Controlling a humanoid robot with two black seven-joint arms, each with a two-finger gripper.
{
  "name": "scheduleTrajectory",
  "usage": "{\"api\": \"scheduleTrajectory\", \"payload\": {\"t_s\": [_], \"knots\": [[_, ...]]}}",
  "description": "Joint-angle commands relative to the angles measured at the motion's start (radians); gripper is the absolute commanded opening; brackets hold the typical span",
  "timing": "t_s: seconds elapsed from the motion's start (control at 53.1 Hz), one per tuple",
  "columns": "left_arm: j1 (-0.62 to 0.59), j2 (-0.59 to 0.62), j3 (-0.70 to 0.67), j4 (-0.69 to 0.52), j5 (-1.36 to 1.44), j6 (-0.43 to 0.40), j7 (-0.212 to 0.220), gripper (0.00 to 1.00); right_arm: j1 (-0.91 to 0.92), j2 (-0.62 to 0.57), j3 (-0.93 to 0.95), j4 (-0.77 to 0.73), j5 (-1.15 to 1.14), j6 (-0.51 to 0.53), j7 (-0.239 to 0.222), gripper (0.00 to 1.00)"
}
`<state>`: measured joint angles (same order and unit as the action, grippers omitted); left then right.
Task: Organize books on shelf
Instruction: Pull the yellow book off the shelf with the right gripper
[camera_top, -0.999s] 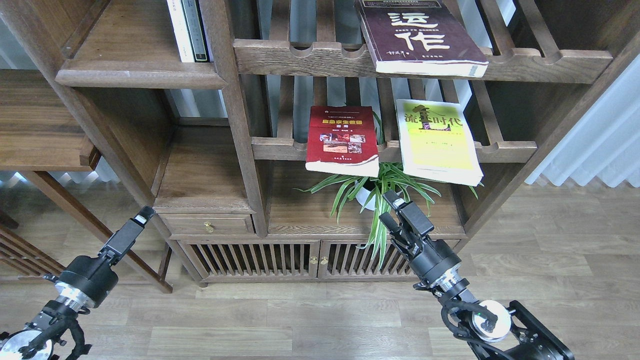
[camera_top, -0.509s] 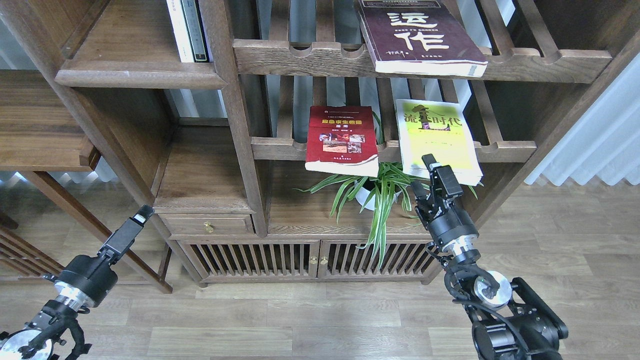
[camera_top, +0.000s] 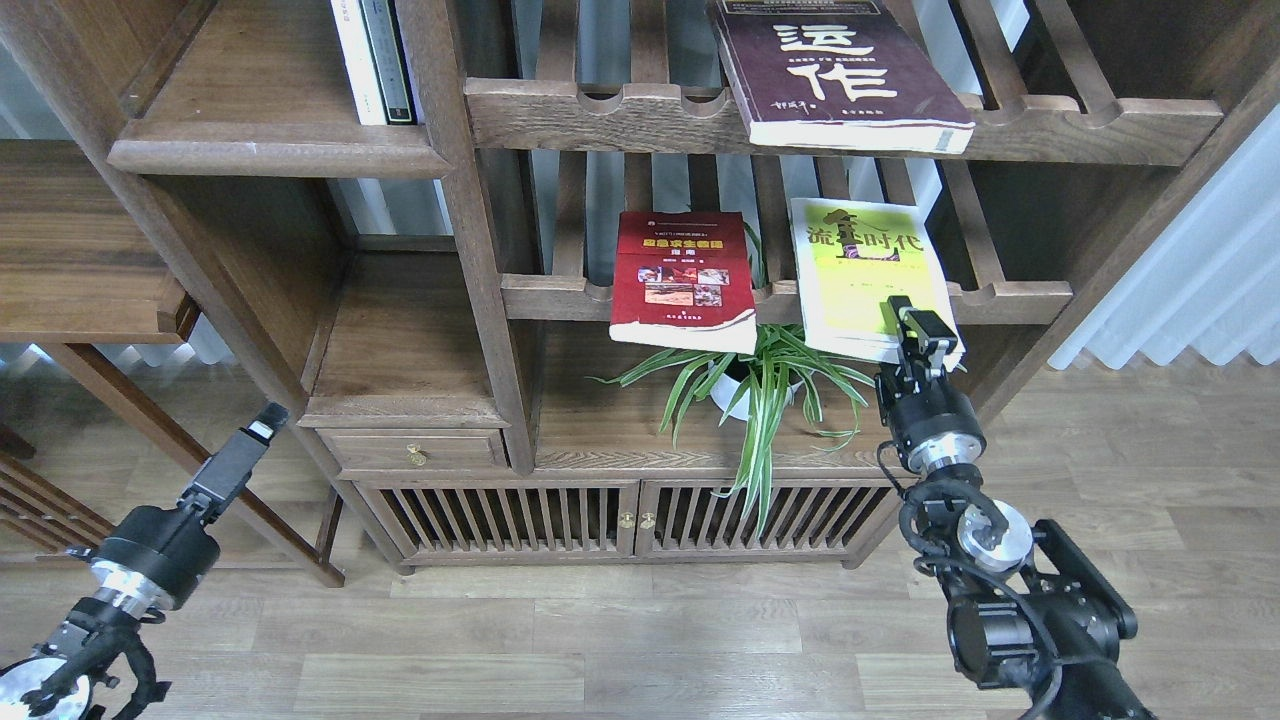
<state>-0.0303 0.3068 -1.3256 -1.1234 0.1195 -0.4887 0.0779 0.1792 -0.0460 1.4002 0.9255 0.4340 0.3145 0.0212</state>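
Three books lie flat on slatted racks. The maroon book (camera_top: 835, 75) with white characters is on the upper rack. The red book (camera_top: 683, 280) and the yellow-green book (camera_top: 865, 270) lie side by side on the middle rack, their front edges overhanging. My right gripper (camera_top: 915, 325) is at the front edge of the yellow-green book with its fingers closed on it; one finger shows over the cover. My left gripper (camera_top: 260, 428) hangs low at the left, empty, its fingers seen as one dark bar. The solid shelf (camera_top: 270, 150) is at the upper left.
Two upright books (camera_top: 375, 60) stand at the right end of the solid shelf. A potted spider plant (camera_top: 745, 385) sits under the middle rack, just left of my right arm. A thick post (camera_top: 470, 220) separates shelf and racks. A drawer (camera_top: 415, 450) and slatted cabinet doors (camera_top: 620, 520) lie below.
My right gripper has moved to the right, from in front of the plant to the yellow-green book's front edge. My left gripper has moved slightly to the left.
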Motion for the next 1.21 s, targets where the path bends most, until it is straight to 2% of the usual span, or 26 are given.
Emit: {"api": "scheduleTrajectory", "payload": {"t_s": [0.0,0.094,0.226,0.452,0.546,0.565,0.791,0.961,1.018,1.055,1.187], "knots": [[0.003,-0.003,-0.001,0.004,0.0,0.0,0.003,1.0,-0.121,-0.018,0.003,0.157,0.063,0.034,-0.003,0.02],[0.003,-0.02,0.0,0.008,0.0,0.0,0.005,1.0,-0.242,-0.031,-0.004,0.318,0.147,0.072,-0.006,0.01],[0.004,-0.026,0.006,0.025,-0.001,0.0,0.005,1.0,-0.371,-0.038,-0.017,0.426,0.169,0.167,-0.007,0.01],[0.026,-0.031,0.005,0.034,-0.001,0.0,-0.003,1.0,-0.618,-0.094,-0.142,0.454,0.166,0.174,-0.052,0.01],[0.05,-0.029,0.026,0.034,-0.009,0.0,-0.003,1.0,-0.699,-0.133,-0.237,0.447,0.166,0.174,-0.055,0.01],[0.082,-0.029,0.07,0.037,-0.015,0.0,0.008,1.0,-0.74,-0.164,-0.323,0.44,0.164,0.174,-0.055,0.01],[0.078,-0.041,0.247,0.204,-0.015,0.0,-0.007,1.0,-0.676,-0.158,-0.495,0.294,0.134,0.174,-0.056,0.02],[0.107,-0.034,0.362,0.217,-0.026,0.0,0.005,1.0,-0.59,-0.117,-0.613,0.251,0.137,0.174,-0.096,0.03],[0.133,-0.029,0.408,0.212,-0.027,0.0,-0.007,1.0,-0.551,-0.078,-0.644,0.227,0.137,0.174,-0.099,0.03],[0.145,-0.031,0.414,0.209,-0.026,0.0,0.003,1.0,-0.534,-0.062,-0.655,0.216,0.137,0.174,-0.101,0.03],[0.147,-0.034,0.411,0.195,-0.026,0.0,0.0,1.0,-0.498,-0.048,-0.695,0.191,0.137,0.174,-0.103,0.03]]}}
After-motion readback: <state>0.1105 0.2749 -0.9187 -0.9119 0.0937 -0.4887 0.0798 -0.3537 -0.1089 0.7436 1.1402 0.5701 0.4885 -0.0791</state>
